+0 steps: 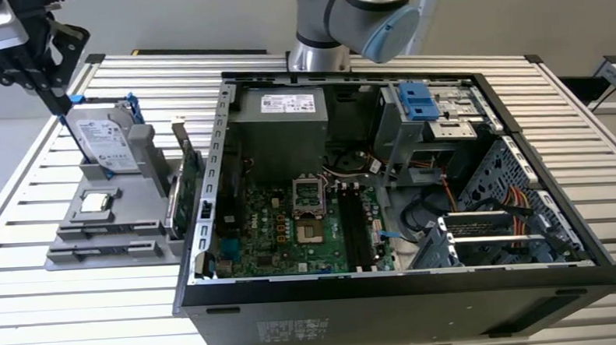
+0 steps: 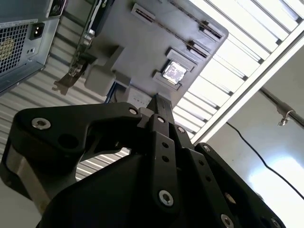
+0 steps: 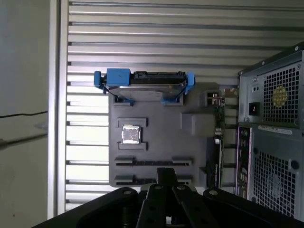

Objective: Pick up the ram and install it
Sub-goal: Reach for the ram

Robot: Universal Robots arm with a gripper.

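In the exterior view my black gripper [image 1: 55, 96] hangs high at the exterior view's left, above the grey parts holder [image 1: 134, 246]. It is shut on nothing. In both wrist views the fingers [image 3: 166, 176] [image 2: 159, 105] are pressed together, with the holder far below them. The holder's two long slots [image 3: 152, 162] each hold a thin ram stick. The open computer case [image 1: 223, 145] lies to the exterior view's right, and its motherboard's long black memory slots [image 1: 356, 225] are in sight.
On the holder stand a silver hard drive in a blue frame [image 1: 107, 142], a small silver chip [image 1: 96, 201] and a green expansion card [image 1: 189, 185] beside the case wall. The arm's base [image 1: 317, 32] rises behind the case. The slatted table's edge [image 3: 59, 118] is close by.
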